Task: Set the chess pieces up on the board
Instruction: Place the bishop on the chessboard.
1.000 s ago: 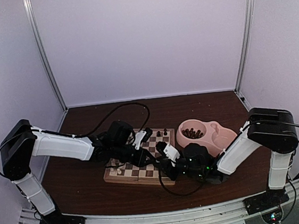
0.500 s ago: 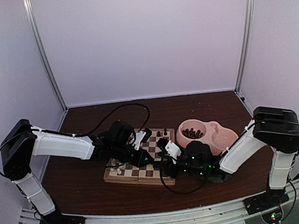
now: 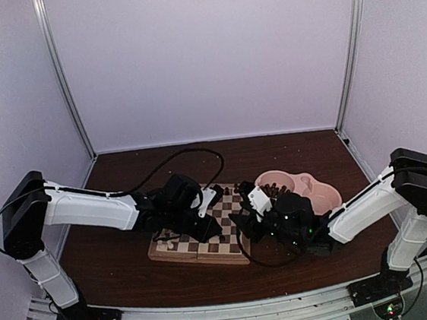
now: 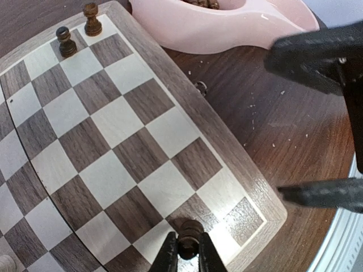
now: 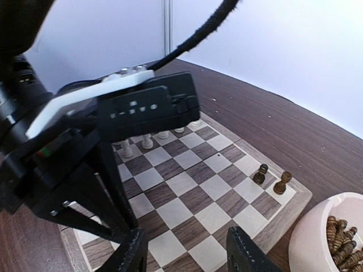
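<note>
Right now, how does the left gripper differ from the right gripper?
The left gripper is shut on a dark chess piece; the right gripper is open and holds nothing. The left gripper is above a square one row in from the edge of the board, while the right gripper appears to sit out by the board's side rim. Both are black, two-fingered and low by the board.

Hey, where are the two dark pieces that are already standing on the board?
In the left wrist view, the two dark pieces stand side by side on the board's upper-left corner squares, just beside the pink bowl.
</note>
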Tool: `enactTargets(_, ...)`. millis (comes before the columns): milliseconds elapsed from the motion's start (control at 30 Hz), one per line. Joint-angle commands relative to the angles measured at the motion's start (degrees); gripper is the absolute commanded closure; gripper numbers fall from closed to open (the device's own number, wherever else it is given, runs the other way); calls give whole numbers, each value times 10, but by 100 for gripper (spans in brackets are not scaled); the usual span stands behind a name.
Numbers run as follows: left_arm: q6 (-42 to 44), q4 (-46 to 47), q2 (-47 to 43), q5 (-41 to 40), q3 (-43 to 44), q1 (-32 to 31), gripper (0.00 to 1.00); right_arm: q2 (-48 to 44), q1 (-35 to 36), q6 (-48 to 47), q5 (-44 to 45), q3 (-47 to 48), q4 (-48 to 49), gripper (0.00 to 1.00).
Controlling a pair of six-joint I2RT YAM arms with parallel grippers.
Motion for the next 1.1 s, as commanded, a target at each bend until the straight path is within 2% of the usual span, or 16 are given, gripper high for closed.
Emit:
enactTargets(0, 35, -28, 1, -71, 25, -27, 87, -22, -8, 34, 82, 21, -89, 50)
enactTargets(100, 44, -34, 3, -81, 30, -35, 85, -35, -16, 58, 111, 22, -118, 49)
enactTargets(167, 48, -40, 6, -105, 36, -40, 79, -43, -24, 76, 112, 23, -136, 48)
enactTargets(333, 50, -48, 14, -104, 45, -43, 61, -56, -32, 98, 116, 33, -179, 48)
enactTargets(467, 50, -48, 6, -95, 44, -45, 55, -68, -33, 121, 134, 56, -251, 46)
enactTargets(533, 49, -42, -9, -90, 37, -44, 53, -76, -33, 122, 131, 76, -306, 34)
enactTargets(600, 49, -26, -32, -90, 20, -44, 53, -91, -33, 109, 107, 71, -311, 17)
enactTargets(700, 44, 14, -83, -117, -25, -44, 52, -126, -33, 98, 73, 44, -282, 5)
enactTargets(733, 44, 29, -100, -134, -43, -44, 52, -136, -33, 92, 66, 43, -286, 4)
enactTargets(767, 42, 41, -118, -151, -57, -44, 51, -145, -33, 86, 55, 46, -299, 10)
enactTargets(833, 36, 60, -148, -189, -84, -44, 47, -157, -33, 66, -2, 49, -303, 38)
enactTargets(867, 33, 70, -158, -210, -92, -43, 46, -158, -32, 61, -34, 53, -306, 44)
enactTargets(1067, 26, 62, -195, -295, -106, -39, 44, -88, -20, 42, -110, 129, -384, 50)
